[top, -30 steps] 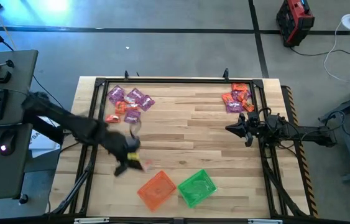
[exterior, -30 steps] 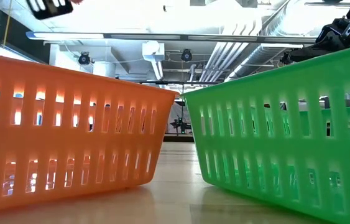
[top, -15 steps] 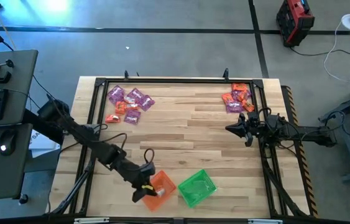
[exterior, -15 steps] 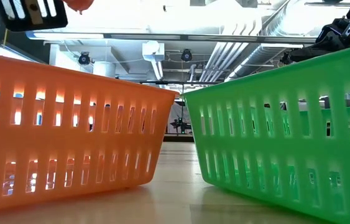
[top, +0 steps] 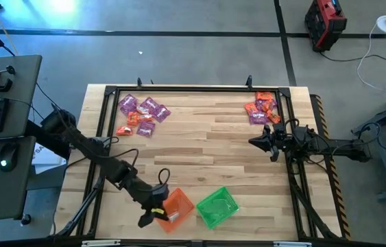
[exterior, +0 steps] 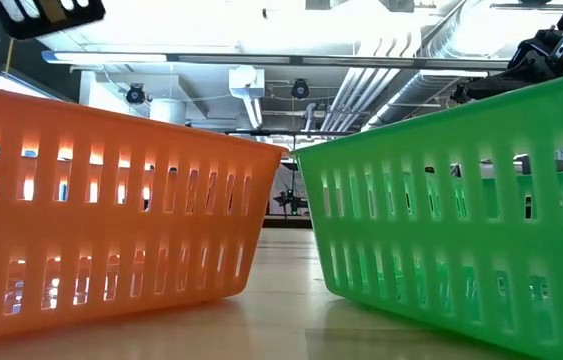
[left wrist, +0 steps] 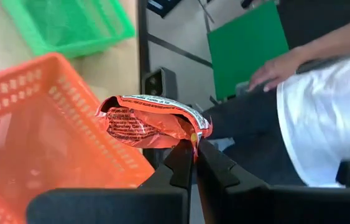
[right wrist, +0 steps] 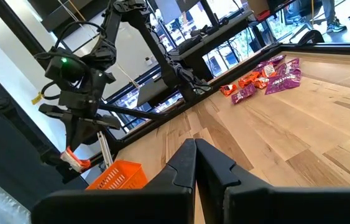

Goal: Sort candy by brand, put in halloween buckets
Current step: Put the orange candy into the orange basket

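My left gripper point(top: 153, 214) hangs over the near-left rim of the orange bucket point(top: 177, 206), shut on an orange-red candy packet point(left wrist: 150, 121). The green bucket point(top: 217, 206) stands right beside the orange one; both rest on the table near its near edge. In the low view the orange bucket point(exterior: 111, 200) and the green bucket point(exterior: 461, 200) fill the picture. One candy pile point(top: 141, 113) lies at the far left and another point(top: 262, 108) at the far right. My right gripper point(top: 258, 142) waits shut, near the right pile. My left gripper pinches the orange-red packet by one crimped end point(left wrist: 191, 133) between its two fingers. The fingers point toward the table's near edge. The crumpled packet sticks out beyond the fingertips, lifted clear, above the orange bucket's rim point(left wrist: 69, 93).
A dark metal frame point(top: 179, 88) runs round the wooden table top. A person in a white shirt point(left wrist: 324, 118) sits beyond the near edge, one hand point(left wrist: 274, 68) on a green sheet. A keyboard and mouse lie on a desk point(top: 1, 116) to the left.
My left gripper, carrying the orange-red packet, has swung from the middle left of the table toward the near edge and now hangs over the orange bucket's near-left rim. In the low view it has come down slightly at the picture's top-left edge. The right arm has kept still.
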Robot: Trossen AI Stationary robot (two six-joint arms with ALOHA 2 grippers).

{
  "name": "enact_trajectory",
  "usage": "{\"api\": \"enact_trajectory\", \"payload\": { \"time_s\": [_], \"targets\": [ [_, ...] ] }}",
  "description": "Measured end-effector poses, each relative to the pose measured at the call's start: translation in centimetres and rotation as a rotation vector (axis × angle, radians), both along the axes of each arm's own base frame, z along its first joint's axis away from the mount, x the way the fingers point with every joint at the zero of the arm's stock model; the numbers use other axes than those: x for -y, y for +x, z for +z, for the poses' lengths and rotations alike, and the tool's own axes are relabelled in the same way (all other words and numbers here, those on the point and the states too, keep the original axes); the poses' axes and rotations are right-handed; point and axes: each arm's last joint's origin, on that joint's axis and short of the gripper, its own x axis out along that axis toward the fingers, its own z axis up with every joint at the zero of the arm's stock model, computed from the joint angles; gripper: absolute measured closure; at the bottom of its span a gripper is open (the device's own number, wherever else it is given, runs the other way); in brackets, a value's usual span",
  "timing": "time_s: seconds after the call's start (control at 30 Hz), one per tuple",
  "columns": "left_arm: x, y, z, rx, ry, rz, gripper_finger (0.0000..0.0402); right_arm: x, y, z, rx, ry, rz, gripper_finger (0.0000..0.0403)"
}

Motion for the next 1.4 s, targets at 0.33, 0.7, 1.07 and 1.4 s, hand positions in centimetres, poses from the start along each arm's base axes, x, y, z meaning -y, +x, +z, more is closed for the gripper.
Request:
{"api": "enact_trajectory", "payload": {
  "time_s": [0.33, 0.7, 1.07, 1.4],
  "targets": [
    [0.3, -0.4, -0.2, 0.103, 0.143, -0.128, 0.0401, 0.0, 0.0, 0.0, 0.000, 0.000, 0.000, 0.0402],
    [-0.2, 0.2, -2.2, 0.044, 0.262, -0.131, 0.0374, 0.0, 0.0, 0.0, 0.000, 0.000, 0.000, 0.0402],
    [-2.5, 0.8, -0.5, 0.020, 0.196, -0.060, 0.0245, 0.0, 0.0, 0.0, 0.000, 0.000, 0.000, 0.0402],
    [-14.5, -3.2, 5.8, -0.274, 0.450, 0.393, 0.0193, 0.0, 0.0, 0.0, -0.001, 0.000, 0.000, 0.0402]
  ]
}}
